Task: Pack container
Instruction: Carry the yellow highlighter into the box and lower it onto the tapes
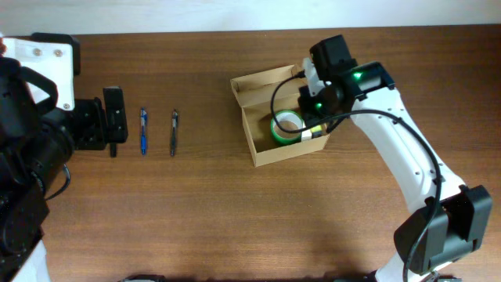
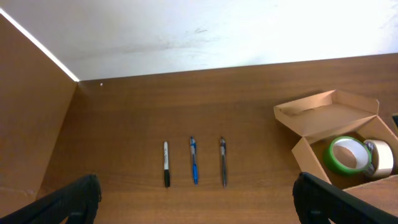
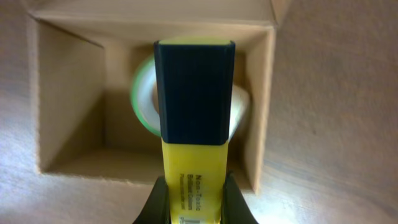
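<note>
The container [image 1: 262,84], a light-brown cardboard box with its flap folded back, sits mid-table and also shows in the left wrist view [image 2: 329,118]. A green tape roll [image 1: 286,125] and a pale tape roll [image 2: 382,157] lie inside it. My right gripper [image 1: 317,106] hovers over the box's right end, shut on a yellow highlighter [image 3: 194,124] with a black cap. In the right wrist view the gripper [image 3: 194,199] points the highlighter down into the box [image 3: 68,93], over the green roll [image 3: 142,93]. My left gripper [image 1: 115,121] is open at the far left, holding nothing [image 2: 196,202].
Three pens lie in a row left of the box: a black-and-white marker [image 2: 166,165], a blue pen [image 1: 144,129] and a dark grey pen [image 1: 174,131]. In the overhead view the left gripper covers the marker. A pale wall runs along the table's far edge.
</note>
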Available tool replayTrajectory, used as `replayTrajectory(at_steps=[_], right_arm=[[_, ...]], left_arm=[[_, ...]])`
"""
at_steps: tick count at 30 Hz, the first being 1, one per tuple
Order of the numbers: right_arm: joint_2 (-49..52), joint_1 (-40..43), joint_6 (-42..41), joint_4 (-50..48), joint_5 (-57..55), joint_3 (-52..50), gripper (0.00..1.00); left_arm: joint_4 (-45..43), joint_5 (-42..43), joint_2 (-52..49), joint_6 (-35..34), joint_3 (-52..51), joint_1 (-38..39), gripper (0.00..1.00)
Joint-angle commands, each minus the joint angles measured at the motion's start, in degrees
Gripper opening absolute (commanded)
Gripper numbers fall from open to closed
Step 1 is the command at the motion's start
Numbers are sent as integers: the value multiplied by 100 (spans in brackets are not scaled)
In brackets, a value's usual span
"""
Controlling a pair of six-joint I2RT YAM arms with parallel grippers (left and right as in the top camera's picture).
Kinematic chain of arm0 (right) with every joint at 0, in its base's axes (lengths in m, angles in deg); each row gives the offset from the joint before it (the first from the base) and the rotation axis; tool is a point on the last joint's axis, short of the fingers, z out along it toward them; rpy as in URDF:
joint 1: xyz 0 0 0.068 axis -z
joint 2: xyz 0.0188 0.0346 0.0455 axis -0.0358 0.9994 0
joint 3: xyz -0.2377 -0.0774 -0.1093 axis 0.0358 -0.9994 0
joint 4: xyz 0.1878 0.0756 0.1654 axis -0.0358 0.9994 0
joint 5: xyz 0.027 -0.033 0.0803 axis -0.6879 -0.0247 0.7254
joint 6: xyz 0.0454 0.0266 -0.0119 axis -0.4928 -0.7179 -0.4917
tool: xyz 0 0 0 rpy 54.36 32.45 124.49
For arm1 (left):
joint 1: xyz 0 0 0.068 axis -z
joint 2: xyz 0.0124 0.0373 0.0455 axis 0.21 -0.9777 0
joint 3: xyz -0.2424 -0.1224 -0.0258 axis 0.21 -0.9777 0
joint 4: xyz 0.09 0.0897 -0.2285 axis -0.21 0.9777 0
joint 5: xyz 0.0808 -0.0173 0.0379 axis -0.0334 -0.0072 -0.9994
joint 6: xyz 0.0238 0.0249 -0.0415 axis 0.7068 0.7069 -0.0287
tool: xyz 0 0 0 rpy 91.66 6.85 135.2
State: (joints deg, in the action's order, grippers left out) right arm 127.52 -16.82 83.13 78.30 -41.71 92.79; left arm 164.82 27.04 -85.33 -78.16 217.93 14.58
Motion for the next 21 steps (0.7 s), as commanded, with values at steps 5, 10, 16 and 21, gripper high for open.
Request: replayTrajectory(at_steps=[5, 10, 16, 21], right_arm=[[417, -4, 26, -157, 173, 90, 4], [903, -4, 24, -313, 382, 90, 4], [1187, -26, 24, -385, 623, 90, 4], [1209, -72, 24, -400, 627, 90, 4]], left_arm=[[9, 44, -20, 92, -9, 15, 99], [7, 44, -20, 92, -9, 15, 99], [7, 46, -20, 92, -9, 15, 99], [7, 46, -20, 92, -9, 15, 100]])
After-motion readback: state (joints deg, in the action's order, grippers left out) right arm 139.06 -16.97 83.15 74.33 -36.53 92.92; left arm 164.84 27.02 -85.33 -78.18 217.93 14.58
